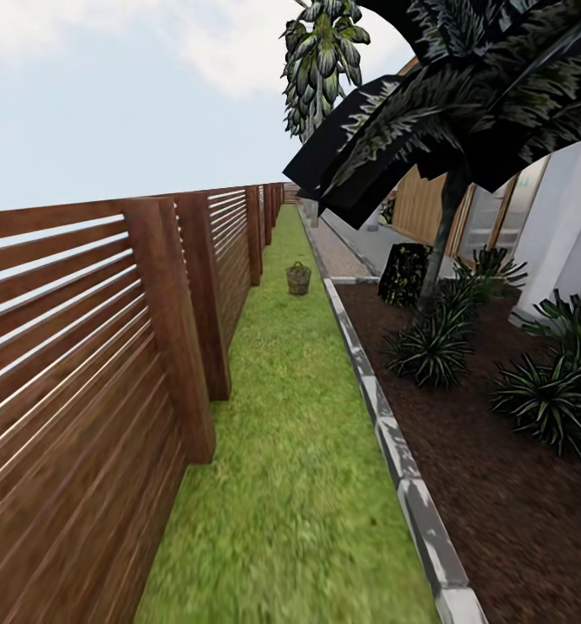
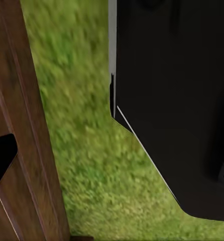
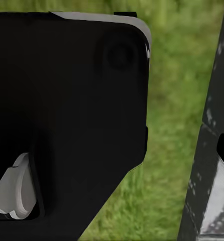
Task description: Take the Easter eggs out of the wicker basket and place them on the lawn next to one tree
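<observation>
Tool state, both arms: cannot tell. Wicker basket (image 1: 298, 278) far down lawn (image 1: 295, 451), beside fence (image 1: 91, 364). No writing.

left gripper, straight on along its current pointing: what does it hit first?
Probably the lawn. The left wrist view looks down at grass, between the wooden fence and a black part of the robot's own body. The fingers aren't identifiable, so the exact line is uncertain; depth is unclear too.

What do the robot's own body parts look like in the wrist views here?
In the left wrist view, a matte black angular panel with a thin pale edge sits over the lawn. In the right wrist view, a black rounded-corner housing has a grey top rim, a faint round recess and a light grey curved piece low down. Whether either is a pincer is unclear.
</observation>
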Available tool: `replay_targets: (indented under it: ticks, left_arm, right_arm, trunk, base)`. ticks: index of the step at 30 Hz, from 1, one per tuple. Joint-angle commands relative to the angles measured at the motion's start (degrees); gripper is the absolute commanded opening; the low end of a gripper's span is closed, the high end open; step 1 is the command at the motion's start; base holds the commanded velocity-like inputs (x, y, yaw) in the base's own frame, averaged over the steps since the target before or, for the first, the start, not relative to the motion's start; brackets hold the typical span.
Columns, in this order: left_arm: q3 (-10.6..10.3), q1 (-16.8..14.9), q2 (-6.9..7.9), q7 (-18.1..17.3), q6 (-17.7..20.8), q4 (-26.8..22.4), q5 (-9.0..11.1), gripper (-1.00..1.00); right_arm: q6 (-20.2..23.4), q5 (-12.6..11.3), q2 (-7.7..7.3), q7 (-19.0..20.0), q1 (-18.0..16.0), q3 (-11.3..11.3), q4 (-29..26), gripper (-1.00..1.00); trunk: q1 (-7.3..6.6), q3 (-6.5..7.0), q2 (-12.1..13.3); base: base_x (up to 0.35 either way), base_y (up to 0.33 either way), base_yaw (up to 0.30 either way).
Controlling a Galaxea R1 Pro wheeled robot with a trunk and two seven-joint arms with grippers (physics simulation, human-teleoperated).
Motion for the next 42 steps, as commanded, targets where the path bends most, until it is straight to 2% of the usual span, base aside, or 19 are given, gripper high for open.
replay_targets:
  ticks: [1, 42]
  left_arm:
    - [0.0, 0.0, 0.0, 0.0, 0.0, 0.0, 0.0, 1.0]
    - [0.0, 0.0, 0.0, 0.0, 0.0, 0.0, 0.0, 1.0]
  right_arm:
    - [0.0, 0.0, 0.01, 0.0, 0.0, 0.0, 0.0, 1.0]
    - [0.0, -0.1, 0.01, 0.0, 0.0, 0.0, 0.0, 1.0]
  trunk:
    - [0.04, -0.06, 0.0]
    - [0.04, -0.06, 0.0]
  base:
    - [0.323, 0.0, 0.0]
    - [0.323, 0.0, 0.0]
